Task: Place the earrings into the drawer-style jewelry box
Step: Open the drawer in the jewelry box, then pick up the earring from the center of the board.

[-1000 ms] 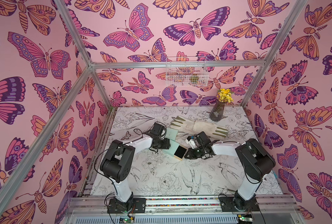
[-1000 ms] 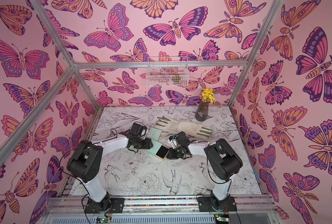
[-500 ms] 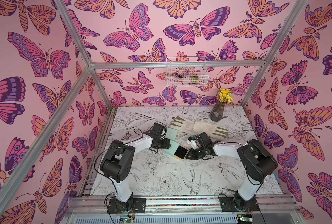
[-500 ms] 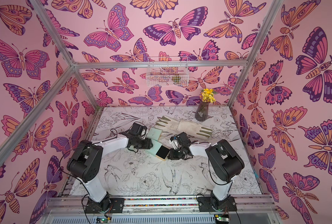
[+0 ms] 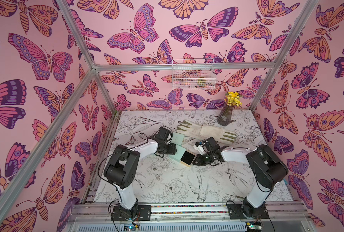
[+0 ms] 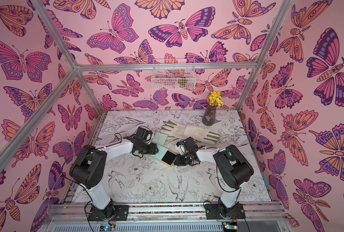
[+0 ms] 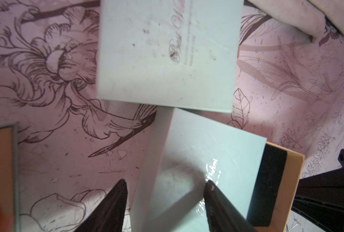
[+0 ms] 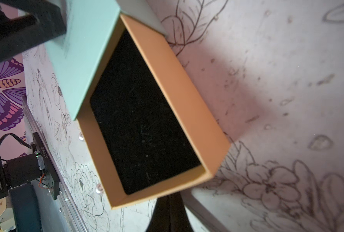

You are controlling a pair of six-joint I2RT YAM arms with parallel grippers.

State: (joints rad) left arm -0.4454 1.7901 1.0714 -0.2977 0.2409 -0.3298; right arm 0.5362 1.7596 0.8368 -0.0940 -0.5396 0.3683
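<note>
the mint-green cardboard jewelry box sleeve (image 7: 197, 172) sits under the part-open left gripper (image 7: 165, 186) jaws. its tan drawer with black velvet lining (image 8: 143, 120) stands pulled out, holding nothing visible. the right gripper (image 8: 169, 202) is pressed together at the drawer's end.

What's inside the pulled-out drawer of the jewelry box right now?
The open part of the drawer shows only its black lining, with no earrings on it. The end still under the mint sleeve is covered, so anything there cannot be seen.

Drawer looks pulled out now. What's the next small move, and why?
Probably let go of the drawer and send the right gripper toward an earring on the table. The tan tray stands well out of the mint sleeve, its black lining is empty, and the left gripper is over the sleeve.
</note>
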